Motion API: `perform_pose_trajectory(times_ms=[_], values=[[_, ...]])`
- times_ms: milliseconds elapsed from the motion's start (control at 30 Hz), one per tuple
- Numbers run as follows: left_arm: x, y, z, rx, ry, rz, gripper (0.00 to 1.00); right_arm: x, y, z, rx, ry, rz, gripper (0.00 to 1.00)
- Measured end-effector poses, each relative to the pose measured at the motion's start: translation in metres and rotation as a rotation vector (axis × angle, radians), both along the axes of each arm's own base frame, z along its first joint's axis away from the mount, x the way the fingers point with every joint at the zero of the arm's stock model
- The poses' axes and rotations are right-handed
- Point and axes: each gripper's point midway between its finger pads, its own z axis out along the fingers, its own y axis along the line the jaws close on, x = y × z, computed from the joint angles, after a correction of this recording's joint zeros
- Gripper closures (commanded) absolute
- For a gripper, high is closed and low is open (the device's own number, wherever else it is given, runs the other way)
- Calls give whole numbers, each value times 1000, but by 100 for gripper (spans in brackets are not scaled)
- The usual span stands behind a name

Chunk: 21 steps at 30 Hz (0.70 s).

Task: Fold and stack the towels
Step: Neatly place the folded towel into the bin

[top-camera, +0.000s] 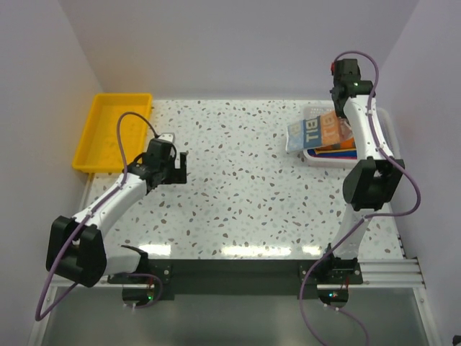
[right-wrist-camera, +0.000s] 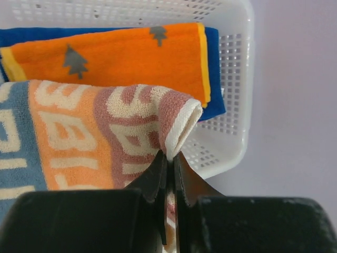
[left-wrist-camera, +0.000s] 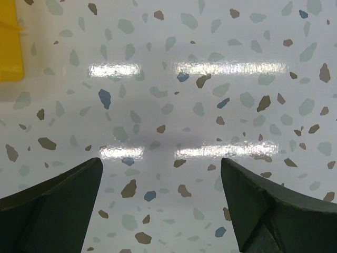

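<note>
Right wrist view alone shows right jaws pinching printed towel [right-wrist-camera: 79,137].

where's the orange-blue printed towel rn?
The printed towel is at the far right of the table in the top view, over the white mesh basket. The right claw is shut on its edge, beside the orange towel.

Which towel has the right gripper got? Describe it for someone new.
Go to the white mesh basket at the far right of the table. On top, pinched by the right gripper, is the orange-blue towel. Only it carries big white lettering.
</note>
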Motion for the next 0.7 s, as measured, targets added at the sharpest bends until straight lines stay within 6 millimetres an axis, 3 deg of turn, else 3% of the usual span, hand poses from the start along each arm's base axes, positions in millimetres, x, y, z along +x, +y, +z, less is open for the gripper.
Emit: perform_pose_trajectory(times_ms=[367, 700], values=[[-1, 2, -8, 15, 23, 4, 0, 8, -42, 0, -148, -10, -87, 100], [-1, 5, -14, 25, 42, 12, 0, 28, -53, -35, -205, 37, -105, 99]])
